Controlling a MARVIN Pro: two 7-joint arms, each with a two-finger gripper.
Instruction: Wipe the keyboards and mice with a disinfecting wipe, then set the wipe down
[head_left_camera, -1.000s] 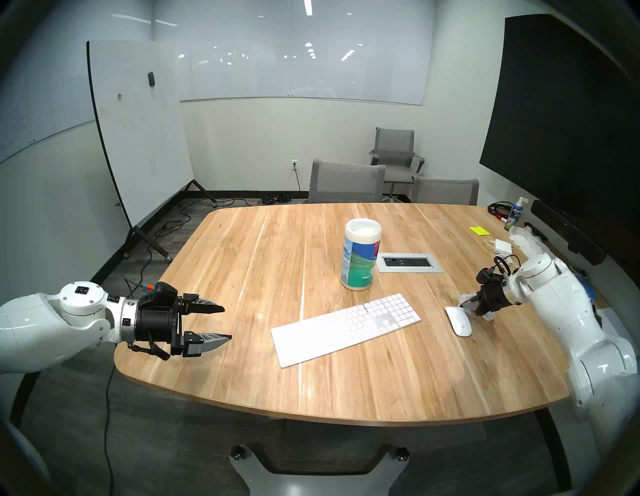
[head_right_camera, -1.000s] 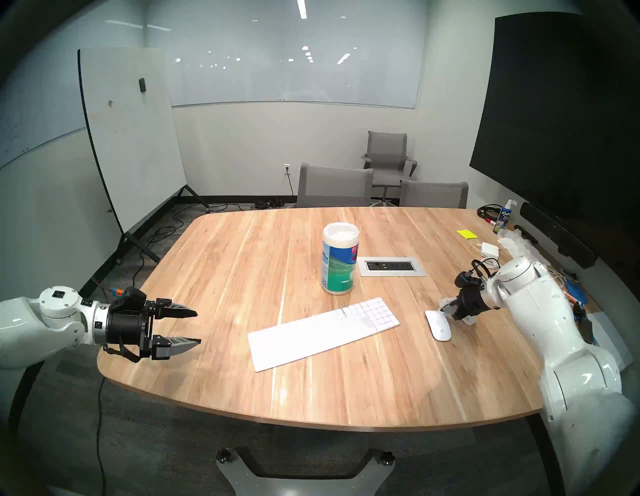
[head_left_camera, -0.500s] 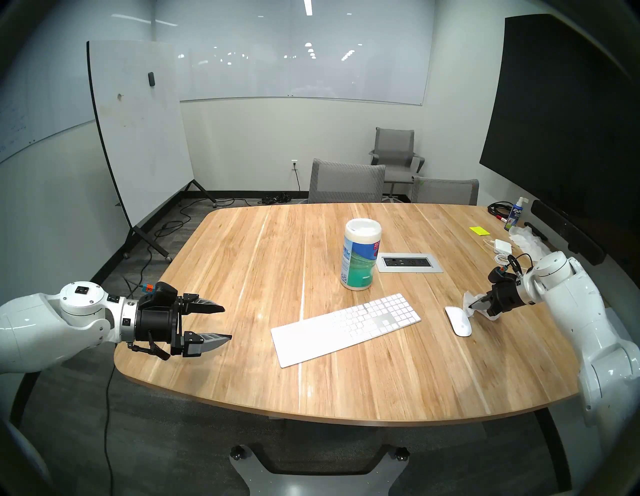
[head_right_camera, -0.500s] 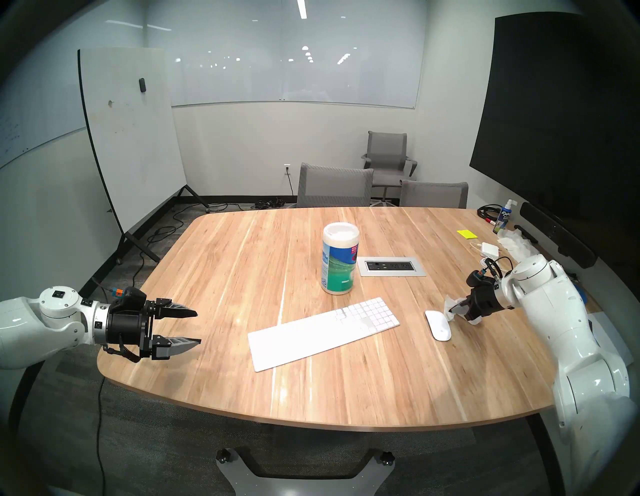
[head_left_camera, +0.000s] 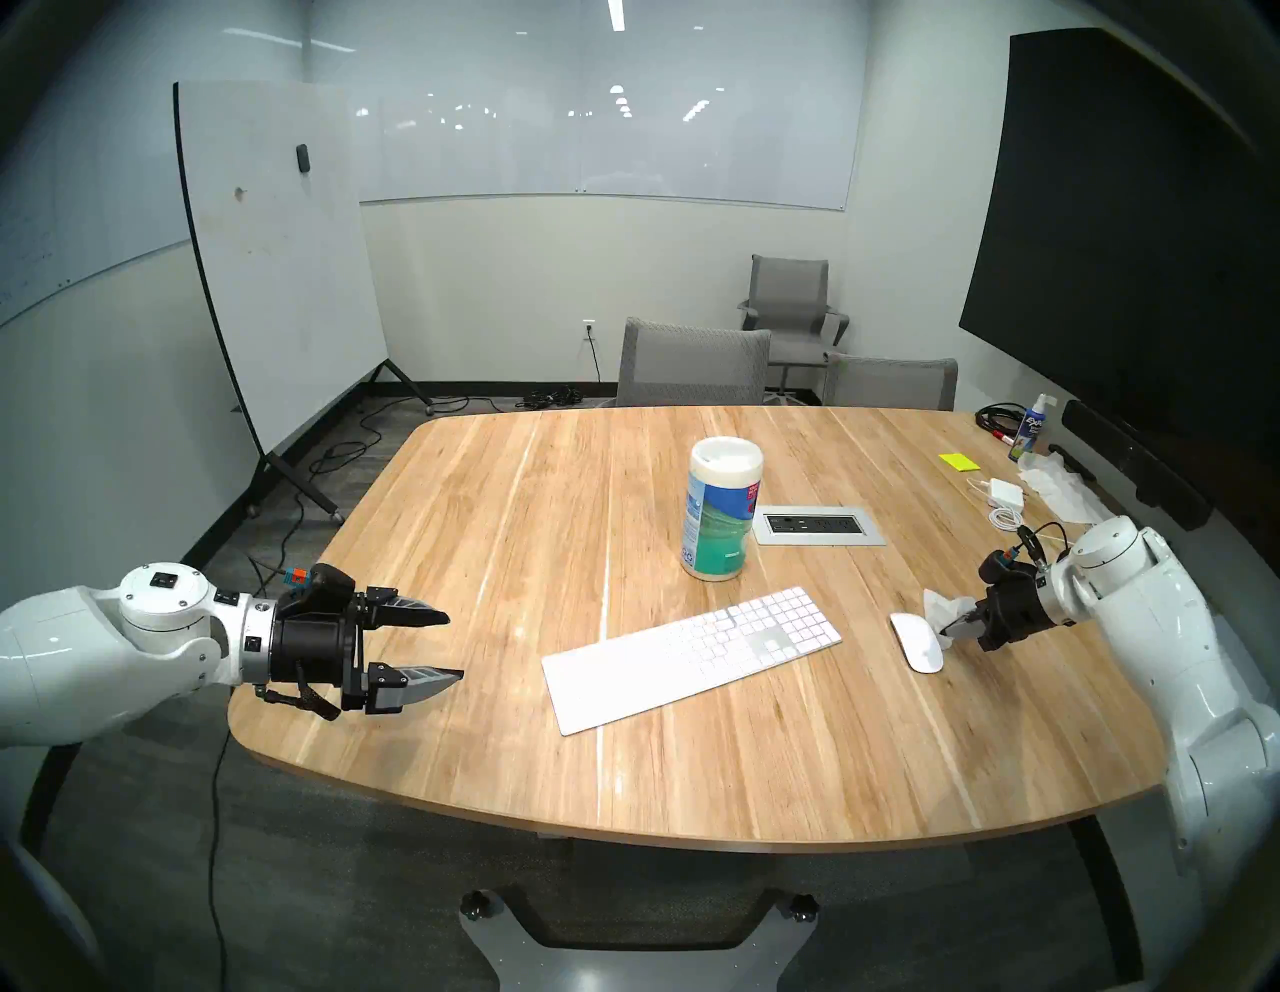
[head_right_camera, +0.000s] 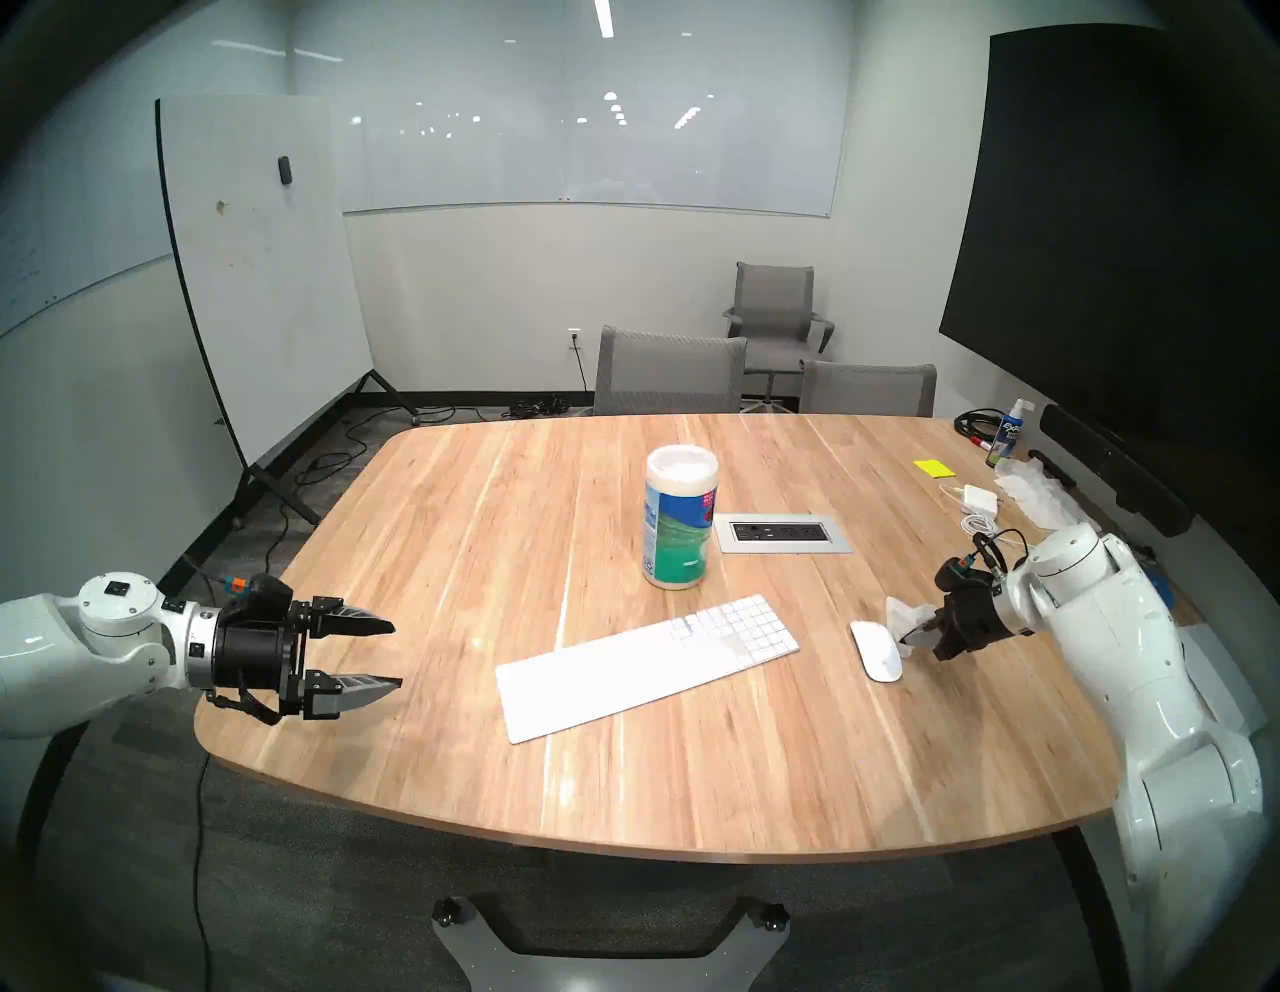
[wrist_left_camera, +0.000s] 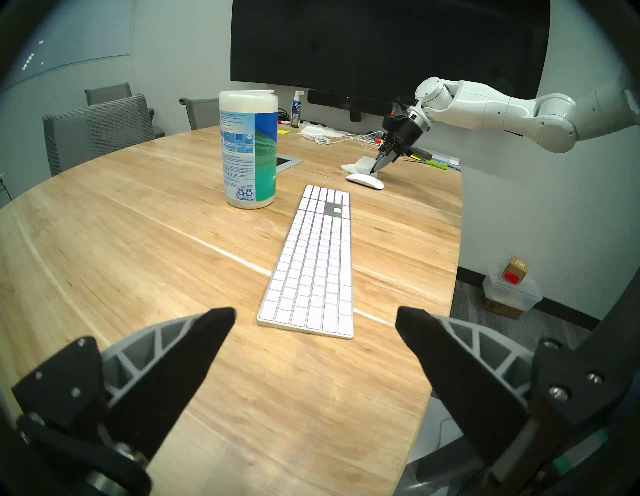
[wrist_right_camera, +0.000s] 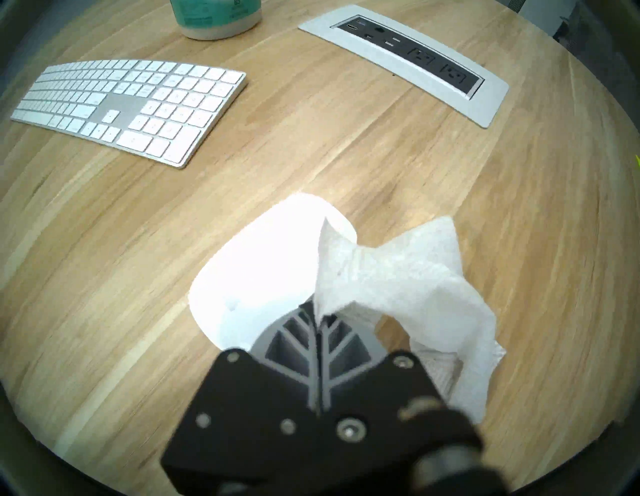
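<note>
A slim white keyboard (head_left_camera: 692, 658) lies at an angle on the wooden table (head_left_camera: 485, 554), with a white oval mouse (head_left_camera: 916, 641) just to its right. My right gripper (head_left_camera: 947, 632) is shut on a crumpled white wipe (head_left_camera: 940, 609) and hangs right beside the mouse's right edge. In the right wrist view the wipe (wrist_right_camera: 398, 277) hangs to the right of the mouse (wrist_right_camera: 263, 270), its tip overlapping the mouse's edge in front of the shut fingers. My left gripper (head_left_camera: 454, 645) hovers open and empty over the table's left edge, pointing toward the keyboard (wrist_left_camera: 315, 270).
A wipes canister (head_left_camera: 720, 509) stands behind the keyboard, beside a recessed power outlet panel (head_left_camera: 817, 525). At the far right lie a white charger brick (head_left_camera: 1006, 492), crumpled tissues (head_left_camera: 1056, 488), a yellow sticky pad (head_left_camera: 958, 461) and a spray bottle (head_left_camera: 1032, 426). Grey chairs (head_left_camera: 692, 364) stand behind the table.
My right arm has drawn back to the right and turned, bringing the shut gripper with the wipe to the mouse's right edge. The left arm, keyboard and mouse have stayed put.
</note>
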